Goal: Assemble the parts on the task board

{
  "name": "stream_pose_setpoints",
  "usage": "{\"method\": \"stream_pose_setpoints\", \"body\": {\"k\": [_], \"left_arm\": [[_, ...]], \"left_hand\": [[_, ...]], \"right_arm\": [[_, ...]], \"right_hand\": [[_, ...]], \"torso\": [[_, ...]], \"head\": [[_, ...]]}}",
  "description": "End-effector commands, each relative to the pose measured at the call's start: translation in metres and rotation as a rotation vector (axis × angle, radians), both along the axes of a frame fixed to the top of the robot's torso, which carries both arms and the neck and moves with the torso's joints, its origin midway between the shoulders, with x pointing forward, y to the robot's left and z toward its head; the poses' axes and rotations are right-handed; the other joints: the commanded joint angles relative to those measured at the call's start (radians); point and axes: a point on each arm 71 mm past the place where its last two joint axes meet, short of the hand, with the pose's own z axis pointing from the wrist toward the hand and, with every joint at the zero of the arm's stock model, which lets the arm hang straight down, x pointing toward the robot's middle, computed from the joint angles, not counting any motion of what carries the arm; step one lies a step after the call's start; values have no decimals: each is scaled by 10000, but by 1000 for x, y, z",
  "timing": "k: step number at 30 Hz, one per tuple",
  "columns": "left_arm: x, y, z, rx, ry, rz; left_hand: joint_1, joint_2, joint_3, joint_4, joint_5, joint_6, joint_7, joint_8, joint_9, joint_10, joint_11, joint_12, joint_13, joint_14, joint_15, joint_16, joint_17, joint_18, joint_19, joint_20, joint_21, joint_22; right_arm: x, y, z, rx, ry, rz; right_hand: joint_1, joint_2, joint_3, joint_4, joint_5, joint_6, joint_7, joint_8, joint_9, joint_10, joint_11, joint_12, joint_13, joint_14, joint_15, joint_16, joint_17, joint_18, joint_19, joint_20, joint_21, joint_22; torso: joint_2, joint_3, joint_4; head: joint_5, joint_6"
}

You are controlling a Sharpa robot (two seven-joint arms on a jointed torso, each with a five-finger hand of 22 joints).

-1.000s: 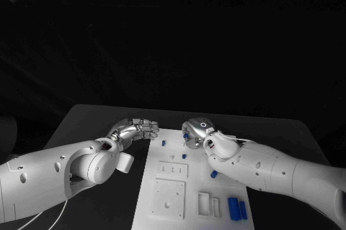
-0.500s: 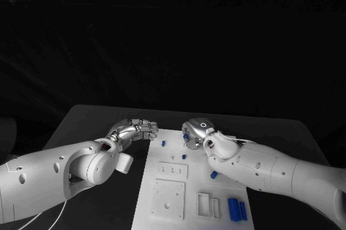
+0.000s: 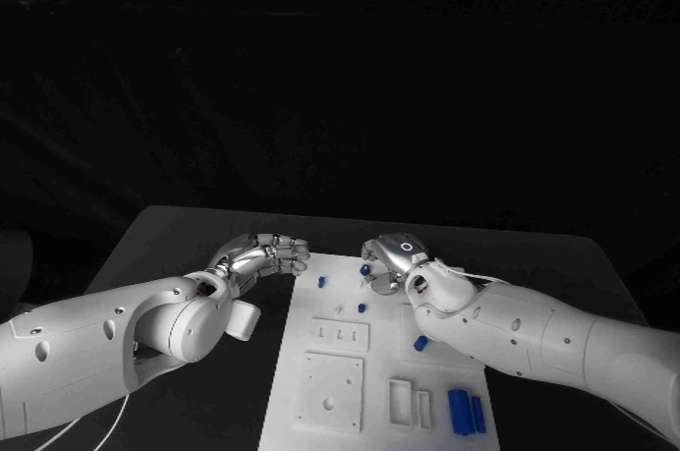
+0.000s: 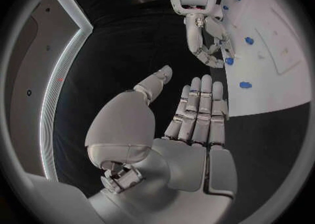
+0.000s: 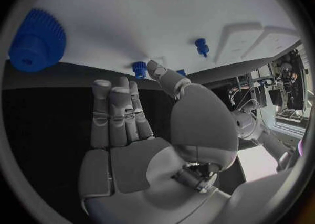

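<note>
The left robot hand (image 3: 266,253) is seen in the head view at the far left corner of the white rectangular task board (image 3: 329,392), just off its left edge over the black bench (image 3: 185,235), with its white arm reaching in from the near left. In the left wrist view, this robot hand (image 4: 193,124) is shown with the fingers (image 4: 201,106) laid straight and side by side and the thumb held apart; nothing is held in it. The right robot hand (image 3: 390,257) is placed over the far end of the board, its white arm lying across the board's right side. In the right wrist view its palm (image 5: 141,156) is seen empty, the fingers (image 5: 115,111) straight and close together, the thumb set apart and pointing toward a small blue peg (image 5: 139,69) near the board's edge. Whether the thumb touches that peg cannot be told. A blue toothed gear (image 5: 33,40) and another small blue peg (image 5: 202,47) are seen on the white plate in the same view. In the head view, small blue parts (image 3: 362,308) are scattered on the far half of the board, one blue piece (image 3: 421,343) lies beside the right arm, and two long blue bars (image 3: 465,411) lie side by side at the near right corner. Raised white rectangular blocks (image 3: 339,334) are spread over the near half.
</note>
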Motion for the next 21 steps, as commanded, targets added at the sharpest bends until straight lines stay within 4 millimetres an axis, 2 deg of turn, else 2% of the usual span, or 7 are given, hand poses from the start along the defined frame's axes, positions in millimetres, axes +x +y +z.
{"method": "stream_pose_setpoints", "body": {"k": [1, 5, 10, 14, 16, 17, 21], "left_arm": [[0, 1, 2, -28, -133, -42], [0, 4, 2, -23, -159, 10], [4, 7, 2, -3, -187, 69], [8, 12, 1, 50, -228, 209], [11, 15, 0, 93, -265, 300], [12, 16, 0, 114, -278, 319], [15, 18, -1, 156, -297, 394]], "left_hand": [[-95, -32, 27, -55, -30, -43, 82, -53, -11, -52, 0, -50, -12, -91, 11, -48, -15, 107, -51, 9, -55, 77], [-95, -34, 28, -56, -30, -45, 82, -55, -12, -56, 1, -52, -13, -91, 11, -48, -15, 108, -50, 9, -55, 78], [-91, -30, 34, -58, -29, -44, 80, -55, -11, -58, 1, -53, -14, -87, 10, -46, -13, 110, -48, 9, -55, 78], [-82, -16, 46, -64, -28, -30, 79, -51, -5, -41, 0, -44, -9, -76, 7, -41, -10, 113, -46, 9, -54, 81], [-76, -10, 53, -70, -29, -17, 81, -45, 0, -25, 1, -35, -6, -70, 5, -38, -7, 115, -44, 9, -53, 83], [-75, -8, 54, -71, -29, -14, 81, -45, 1, -22, 1, -33, -5, -69, 5, -37, -7, 115, -44, 9, -53, 84], [-74, -7, 55, -72, -29, -13, 82, -44, 1, -20, 1, -32, -4, -68, 5, -37, -6, 116, -43, 9, -53, 84]], "right_arm": [[-4, -3, 8, 618, 11, 179], [-11, -10, 25, 1291, 7, 390], [-19, -28, 47, 2143, 388, 522], [-24, -48, 58, 2497, 873, 429], [-26, -58, 59, 2457, 1074, 390], [-27, -64, 60, 2509, 1149, 326], [-25, -79, 56, 2593, 1722, 11]], "right_hand": [[-80, -24, -126, -10, -5, -69, -13, -38, -14, -83, 24, 9, -32, -11, 69, -44, -19, 533, -64, 23, -30, 153], [-113, -27, -206, -21, 2, -80, -8, -49, -23, -87, 29, 19, -53, -15, 69, -39, -27, 533, -65, 31, -36, 152], [-81, -8, -229, 26, 11, -57, -12, -48, -33, 157, -37, 137, -25, -6, 8, -27, -46, 533, -46, 34, -43, 147], [45, 19, -182, 127, 19, -36, -14, -54, -46, 719, -227, 399, 138, 27, -170, 0, -64, 533, -9, 28, -34, 154], [79, 29, -238, 168, 27, -57, -7, -77, -59, 978, -342, 529, 289, 53, -288, 54, -45, 533, 15, 22, -5, 174], [88, 34, -266, 169, 38, -72, 4, -89, -65, 1017, -363, 550, 335, 41, -311, 56, -43, 533, 12, 21, -1, 177], [89, 35, -270, 169, 38, -73, 5, -90, -66, 1019, -366, 551, 342, 39, -314, 56, -43, 533, 11, 21, -1, 178]], "torso": [[-9, -1, -23], [-19, 3, -40], [-84, 48, -154], [-198, 87, -266], [-279, 116, -363], [-316, 133, -405], [-406, 189, -498]], "head": [[-13, 26], [-28, 85], [13, 149], [39, 167], [69, 179], [81, 173], [107, 169]]}}
